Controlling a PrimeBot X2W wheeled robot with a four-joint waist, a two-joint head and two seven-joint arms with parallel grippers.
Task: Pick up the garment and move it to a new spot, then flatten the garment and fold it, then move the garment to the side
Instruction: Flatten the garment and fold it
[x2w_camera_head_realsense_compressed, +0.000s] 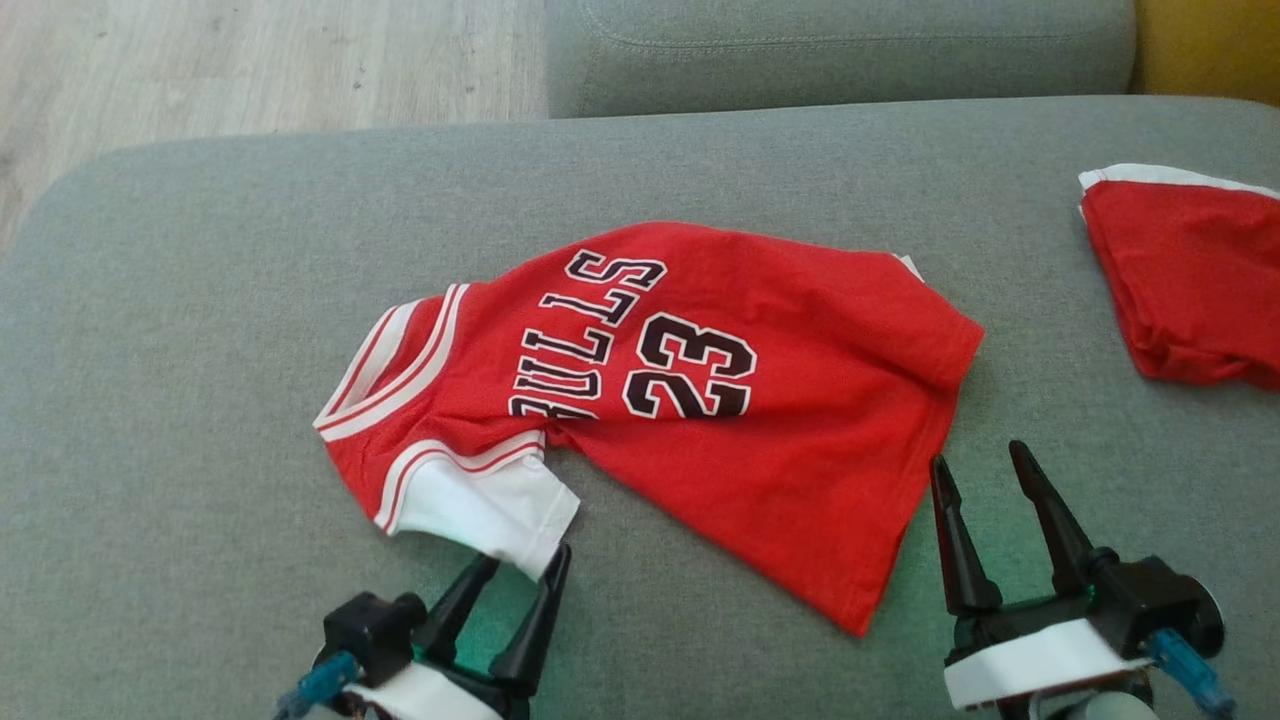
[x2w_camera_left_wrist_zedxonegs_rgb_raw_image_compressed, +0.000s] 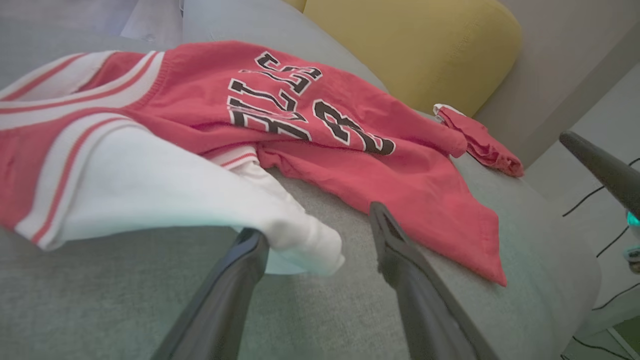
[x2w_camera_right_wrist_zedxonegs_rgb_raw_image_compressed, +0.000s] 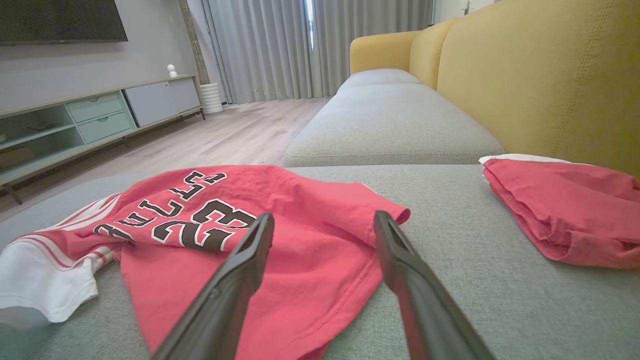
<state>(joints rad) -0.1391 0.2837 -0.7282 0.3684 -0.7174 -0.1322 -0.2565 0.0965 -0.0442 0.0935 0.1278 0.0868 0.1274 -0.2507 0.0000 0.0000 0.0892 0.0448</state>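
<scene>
Red Bulls 23 jersey (x2w_camera_head_realsense_compressed: 700, 400) rumpled mid grey sofa cushion (x2w_camera_head_realsense_compressed: 200, 300), print up, collar toward left edge, hem toward right. Left gripper (x2w_camera_head_realsense_compressed: 525, 555) at near edge, jaws wide, white sleeve (x2w_camera_head_realsense_compressed: 490, 500) tip between them, unclamped. Right gripper (x2w_camera_head_realsense_compressed: 977, 455) just beside hem, jaws wide, empty. Second red garment (x2w_camera_head_realsense_compressed: 1190, 290) at right edge, well apart.
</scene>
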